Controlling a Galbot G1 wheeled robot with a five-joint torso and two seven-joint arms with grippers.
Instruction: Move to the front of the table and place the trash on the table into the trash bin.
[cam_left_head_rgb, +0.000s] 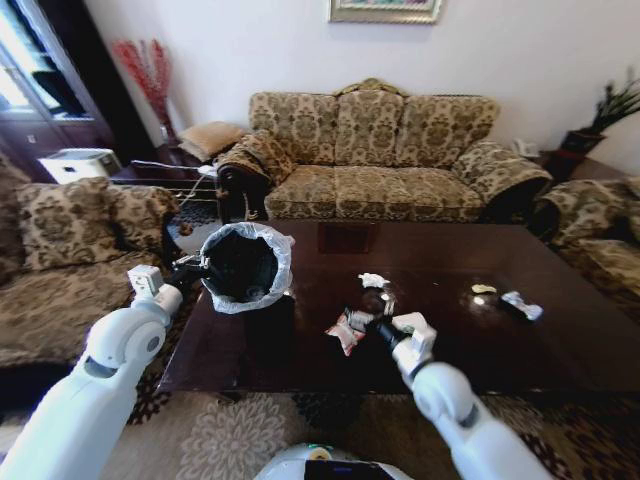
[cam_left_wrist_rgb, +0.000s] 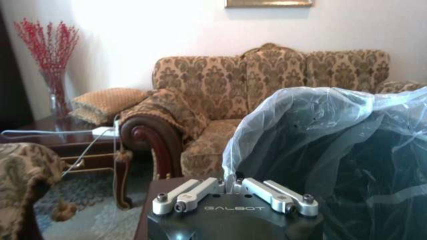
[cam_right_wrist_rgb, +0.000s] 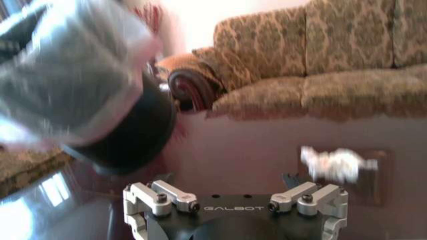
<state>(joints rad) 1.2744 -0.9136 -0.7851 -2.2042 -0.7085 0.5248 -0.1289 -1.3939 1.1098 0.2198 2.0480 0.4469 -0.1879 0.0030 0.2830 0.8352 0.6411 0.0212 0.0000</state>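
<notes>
My left gripper (cam_left_head_rgb: 192, 270) is shut on the rim of the trash bin (cam_left_head_rgb: 245, 265), a black bin with a ruffled translucent bag. It holds the bin tilted over the left end of the dark table (cam_left_head_rgb: 450, 260). The left wrist view shows that gripper (cam_left_wrist_rgb: 233, 189) clamped on the bag rim of the bin (cam_left_wrist_rgb: 333, 150). My right gripper (cam_left_head_rgb: 383, 328) hangs open just right of a red and white wrapper (cam_left_head_rgb: 345, 330). Other trash on the table includes a white tissue (cam_left_head_rgb: 372, 280), a yellowish scrap (cam_left_head_rgb: 483, 289) and a white wrapper (cam_left_head_rgb: 521, 305). The right wrist view shows the open gripper (cam_right_wrist_rgb: 237, 202), the blurred bin (cam_right_wrist_rgb: 120, 135) and the tissue (cam_right_wrist_rgb: 333, 164).
A patterned sofa (cam_left_head_rgb: 370, 150) stands behind the table. Armchairs flank it on the left (cam_left_head_rgb: 70, 240) and right (cam_left_head_rgb: 600, 220). A side table with a vase of red twigs (cam_left_wrist_rgb: 50, 60) sits at the back left. A patterned rug lies along the near edge.
</notes>
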